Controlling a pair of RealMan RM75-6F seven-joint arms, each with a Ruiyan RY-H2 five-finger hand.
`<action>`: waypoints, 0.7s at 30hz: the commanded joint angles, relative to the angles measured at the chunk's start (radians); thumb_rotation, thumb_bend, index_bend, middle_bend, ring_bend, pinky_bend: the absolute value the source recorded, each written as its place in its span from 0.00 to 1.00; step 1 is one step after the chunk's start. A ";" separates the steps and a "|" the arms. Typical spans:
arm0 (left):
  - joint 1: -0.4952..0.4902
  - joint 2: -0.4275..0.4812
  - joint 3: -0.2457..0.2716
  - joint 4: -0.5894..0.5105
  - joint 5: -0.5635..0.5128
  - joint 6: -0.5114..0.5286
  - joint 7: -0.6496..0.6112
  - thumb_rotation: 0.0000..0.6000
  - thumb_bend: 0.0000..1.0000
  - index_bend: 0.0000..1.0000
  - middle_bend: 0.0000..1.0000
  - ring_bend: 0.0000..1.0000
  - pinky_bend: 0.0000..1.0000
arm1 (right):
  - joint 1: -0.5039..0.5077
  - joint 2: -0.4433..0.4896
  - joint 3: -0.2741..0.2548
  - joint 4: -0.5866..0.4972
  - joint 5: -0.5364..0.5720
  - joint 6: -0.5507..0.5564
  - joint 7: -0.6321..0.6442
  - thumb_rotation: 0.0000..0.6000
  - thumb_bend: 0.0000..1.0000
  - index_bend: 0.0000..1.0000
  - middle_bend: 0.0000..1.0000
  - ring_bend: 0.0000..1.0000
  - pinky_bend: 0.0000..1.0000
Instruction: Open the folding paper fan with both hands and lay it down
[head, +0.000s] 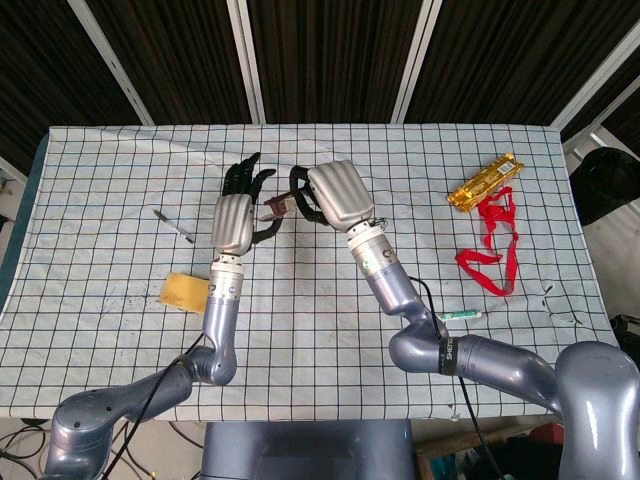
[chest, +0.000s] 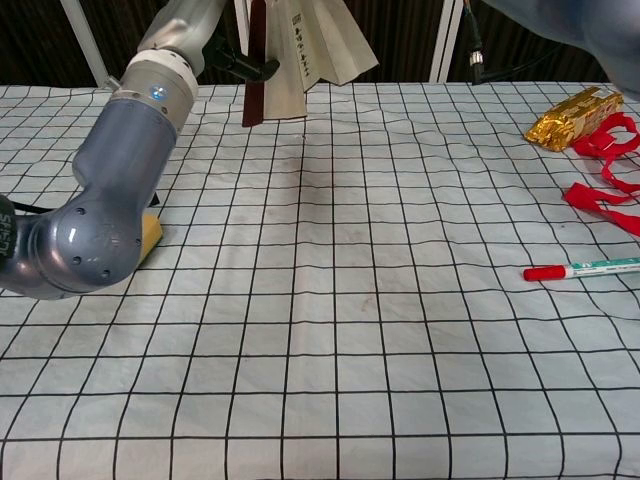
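Item: folding paper fan (chest: 300, 50), cream leaves on dark red-brown guard sticks, partly spread, held in the air above the far middle of the checked table (chest: 380, 330), between both hands.

Left hand (head: 237, 215): beside the fan's left guard stick, thumb against it, other fingers fanned out; it is not pinching that stick.

Right hand (head: 335, 195): curled over the fan's right side, holding it; the fingers themselves are visible, curling out from the palm.

Handling, as judged: light; the sticks are stiff, the pleated paper is thin and tears or creases easily. Best taken by the two outer guard sticks, near the pivot end, never by the paper.

Containers: none seen.

Right of the fan: gold packet (head: 486, 181), red ribbon (head: 492, 250), marker (chest: 585, 269). Left of the fan: pen (head: 173, 226), yellow sponge (head: 185, 292).
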 joint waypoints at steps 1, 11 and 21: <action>0.012 0.009 0.003 -0.001 -0.005 0.004 -0.009 1.00 0.28 0.35 0.04 0.00 0.00 | 0.001 -0.003 0.000 0.001 0.003 0.001 -0.003 1.00 0.48 0.85 0.88 0.94 0.77; 0.033 0.037 0.010 -0.015 -0.005 0.018 -0.032 1.00 0.28 0.36 0.04 0.00 0.00 | 0.006 -0.015 -0.002 0.005 0.015 0.006 -0.016 1.00 0.48 0.85 0.88 0.94 0.77; 0.038 0.045 0.010 -0.008 -0.022 0.005 -0.034 1.00 0.35 0.56 0.08 0.00 0.00 | 0.007 -0.023 -0.005 0.008 0.018 0.006 -0.020 1.00 0.48 0.85 0.88 0.94 0.77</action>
